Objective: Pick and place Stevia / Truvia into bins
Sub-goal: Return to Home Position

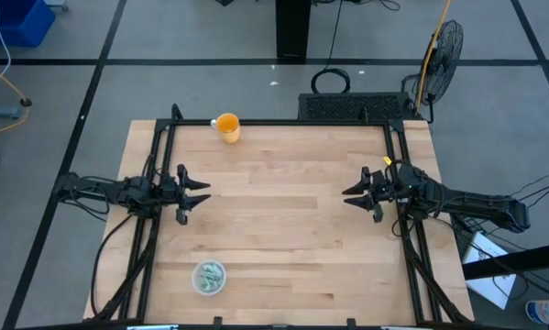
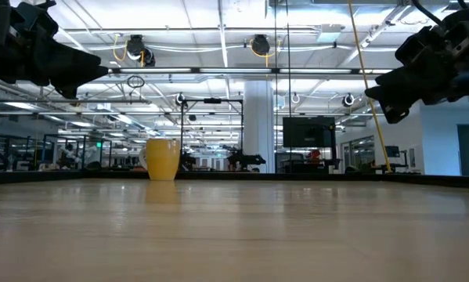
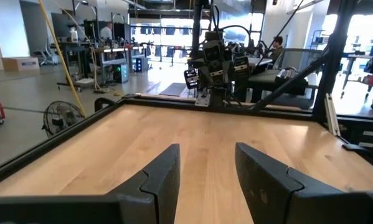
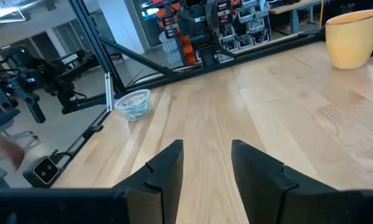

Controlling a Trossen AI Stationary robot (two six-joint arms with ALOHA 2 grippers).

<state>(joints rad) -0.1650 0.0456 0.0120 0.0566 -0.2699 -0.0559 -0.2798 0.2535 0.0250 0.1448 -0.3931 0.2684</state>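
A small clear plastic cup stands near the table's near-left corner, with green and white sachets lying inside it; the right wrist view shows the cup too. My left gripper hovers open above the table's left side, well clear of the cup. My right gripper hovers open above the right side. In the left wrist view my left gripper points across the bare wood toward the right arm. My right gripper is empty.
A yellow-orange cup stands at the far edge, left of centre, also seen as the yellow cup in the low view. A black frame rail borders the table. A fan stands on the floor beyond the far-right corner.
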